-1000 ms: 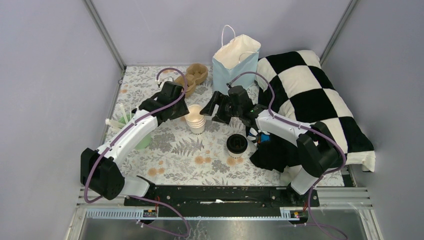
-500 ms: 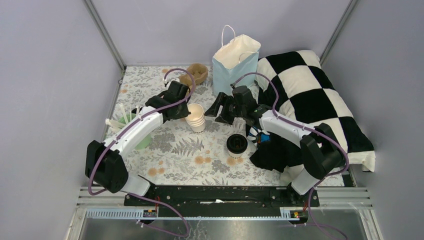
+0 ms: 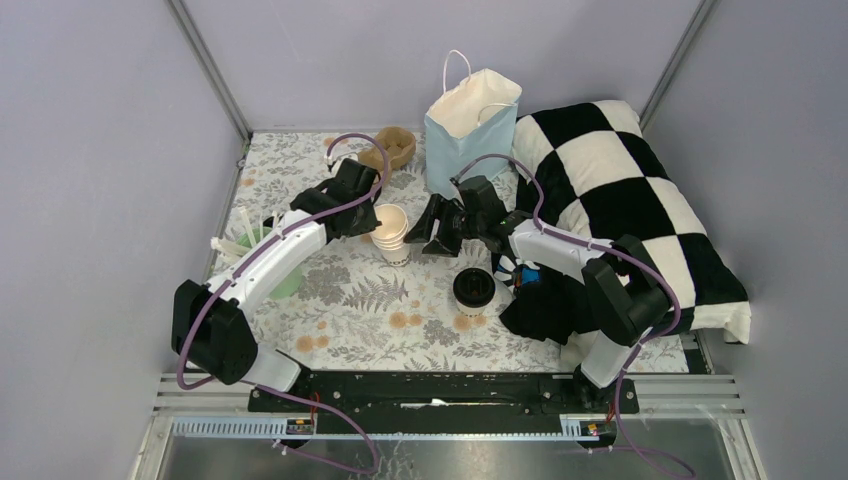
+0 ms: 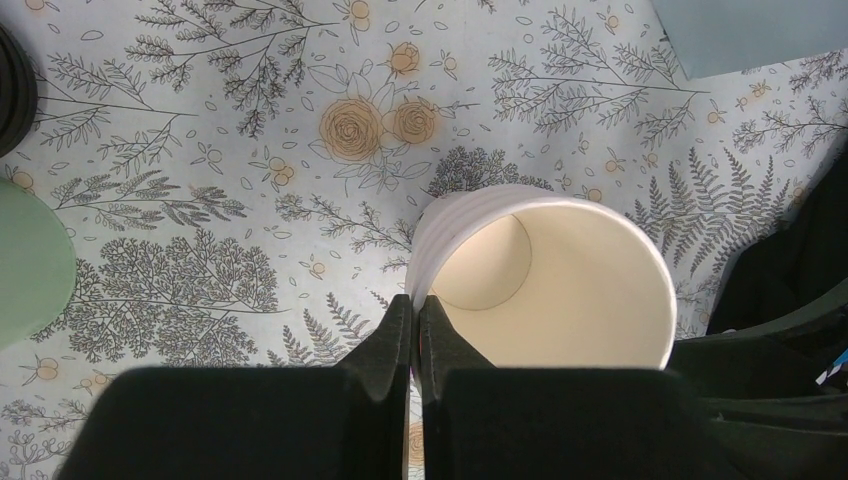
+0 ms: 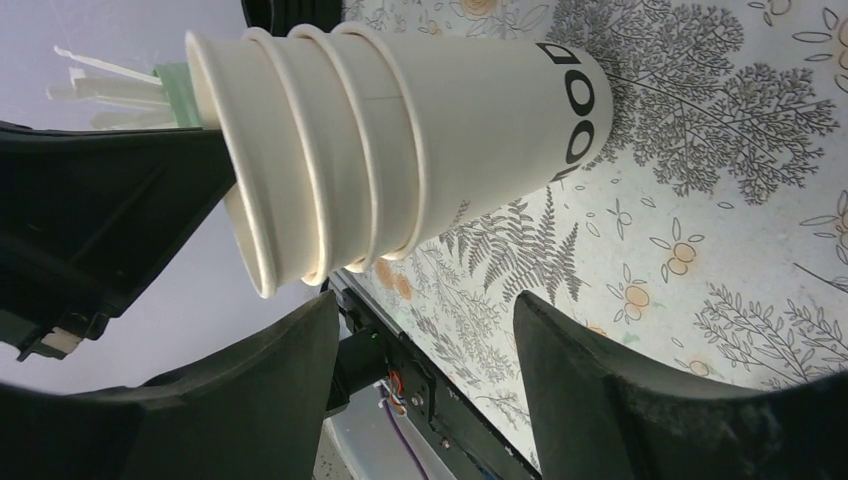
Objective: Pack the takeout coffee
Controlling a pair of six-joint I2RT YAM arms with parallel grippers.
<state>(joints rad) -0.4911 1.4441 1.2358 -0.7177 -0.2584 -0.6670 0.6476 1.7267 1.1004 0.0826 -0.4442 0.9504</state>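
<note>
Over the last second the left tool [image 4: 415, 305] has closed and settled on the stack of paper cups [image 3: 391, 232]. Meanwhile the right tool [image 5: 425, 310] has drawn in low beside that stack.

The coffee cup [image 3: 473, 288], white with a black lid, stands upright near the middle of the flowered counter [image 3: 350, 310]. It is closer to the arm bases than the right tool, and neither arm touches it. Only this one lidded cup can be made out for sure.

The left tool's fingers are pressed together on the rim of the topmost cup in the stack, one finger inside the wall and one outside. The right tool is spread, its fingers level with the stack's side and apart from it. Both arms reach forward and bend inward toward the stack, one from each side.

The stack is several nested cups standing upright. To its left a green cup [image 4: 30, 260] holds white sticks [image 5: 100, 75]. Behind the stack a blue bag [image 3: 470, 130] stands upright with its mouth open, just beside a checked cushion [image 3: 620, 190].
</note>
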